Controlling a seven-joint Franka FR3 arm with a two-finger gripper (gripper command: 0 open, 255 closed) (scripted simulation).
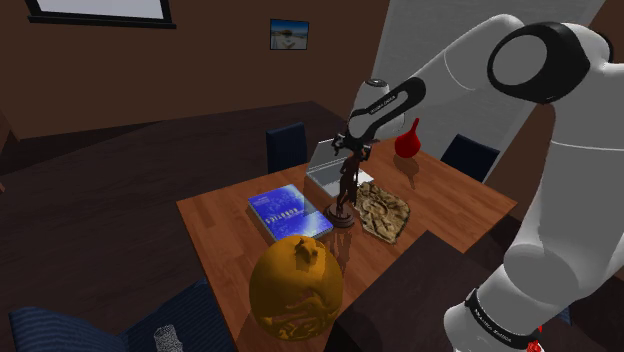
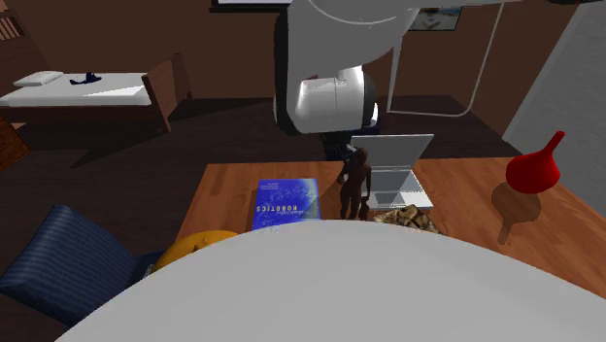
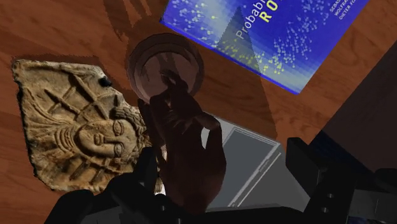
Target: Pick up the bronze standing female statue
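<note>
Statue [image 1: 346,190] upright on worktop [image 1: 460,210], round base flat on the wood. Hand [image 1: 352,150] at the statue's head, fingers wide to either side of its upper body. At least one finger is clear of it, so no clasp. Blue book [image 1: 288,212] lies flat just beside the statue, toward the shoulder view's left. Carved face plaque [image 1: 384,210] lies just beside the statue on the other side. Open laptop [image 1: 328,178] just behind the statue, red vase [image 1: 407,140] further behind. Gold ball [image 1: 295,290] well in front of the statue, at the worktop edge.

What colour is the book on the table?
Blue, speckled with pale dots. The book shows best in the wrist view.
</note>
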